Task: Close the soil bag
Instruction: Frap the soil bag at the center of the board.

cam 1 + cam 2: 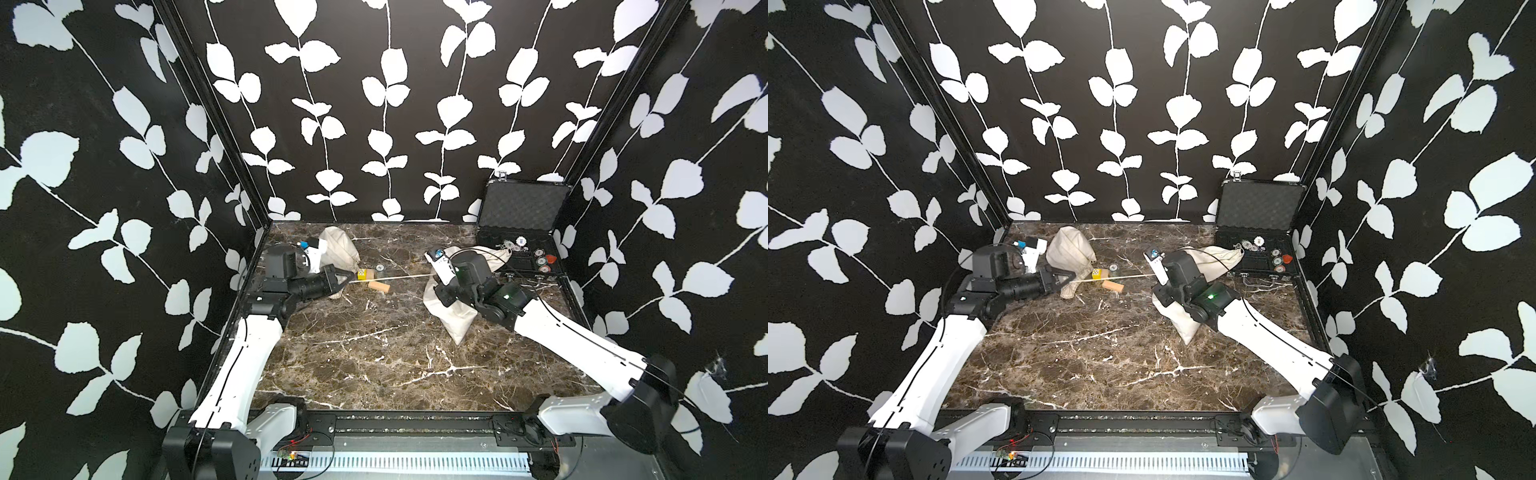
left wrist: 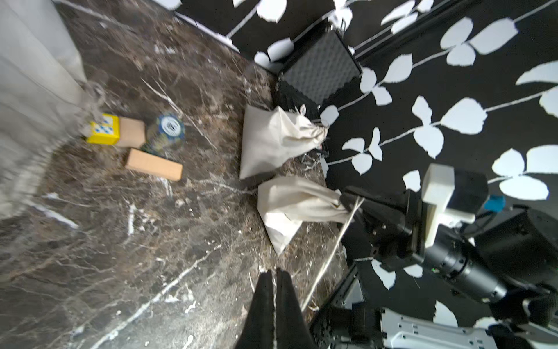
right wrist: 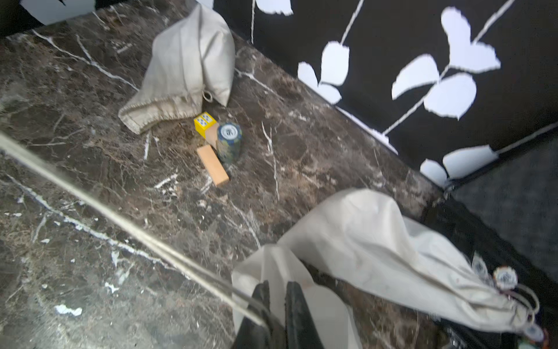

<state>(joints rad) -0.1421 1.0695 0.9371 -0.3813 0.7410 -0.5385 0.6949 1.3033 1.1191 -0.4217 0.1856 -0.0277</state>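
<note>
In front of the open case, over the bench, the soil bag hangs under the right wrist. Another cinched bag sits between it and the case. Mouth of the bag is pinched narrow in the right end effector. Well away from the case, the left end effector has its tips closed on the drawstring, taut to that mouth. Long axis slants away from the case toward the bench front: closed corner farthest out, mouth turned sideways along the cord. Risks, by my reading:
- thin cloth slips the pinch and the bag drags instead of cinching;
- cord, passing just beside that pinch, gets trapped with the cloth;
- cord slides from the left tips;
- the line sweeps the wooden block near it.
</note>
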